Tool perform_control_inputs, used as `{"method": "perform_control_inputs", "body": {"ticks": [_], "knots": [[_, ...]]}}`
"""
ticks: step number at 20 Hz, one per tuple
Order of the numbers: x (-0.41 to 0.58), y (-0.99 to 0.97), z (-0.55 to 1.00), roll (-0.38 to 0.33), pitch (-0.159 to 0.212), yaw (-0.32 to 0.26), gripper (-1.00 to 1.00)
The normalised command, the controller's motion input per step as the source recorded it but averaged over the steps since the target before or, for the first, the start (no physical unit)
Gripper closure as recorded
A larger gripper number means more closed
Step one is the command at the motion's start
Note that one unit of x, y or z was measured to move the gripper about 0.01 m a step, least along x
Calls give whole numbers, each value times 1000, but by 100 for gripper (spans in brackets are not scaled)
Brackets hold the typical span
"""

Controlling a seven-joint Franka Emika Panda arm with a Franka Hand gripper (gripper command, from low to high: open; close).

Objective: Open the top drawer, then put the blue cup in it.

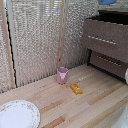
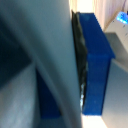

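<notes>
Since wrist view is a close blur, blue cup point(image 2: 95, 65) fills it, pressed against what looks like a gripper finger point(image 2: 80, 70); likely gripped, but can't tell for sure. Ext. view near to far: patterned plate point(image 1: 17, 115) lower left; orange block point(image 1: 76, 89) center; pink cup point(image 1: 62, 75) just behind it; dresser upper right w/ top drawer point(image 1: 106, 37) pulled out. Arm partly in ext. view. Step judged: carrying cup to drawer; next needs lowering it inside the open drawer, then release.

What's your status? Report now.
Claw shut, grip unclear, blue cup against its pad. Top drawer looks open. Pink cup, yellow block sit apart from drawer.
</notes>
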Motion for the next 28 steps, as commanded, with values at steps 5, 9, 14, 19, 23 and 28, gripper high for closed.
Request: {"method": "perform_control_inputs", "body": {"ticks": [5,9,14,19,23,28], "knots": [[242,-866,-22,81,-3,0,100],[306,-785,0,62,-24,2,100],[85,-689,-33,32,-10,45,100],[7,-226,421,-19,-1,34,-100],[0,0,920,14,0,25,-100],[50,90,714,6,-1,8,-100]]}}
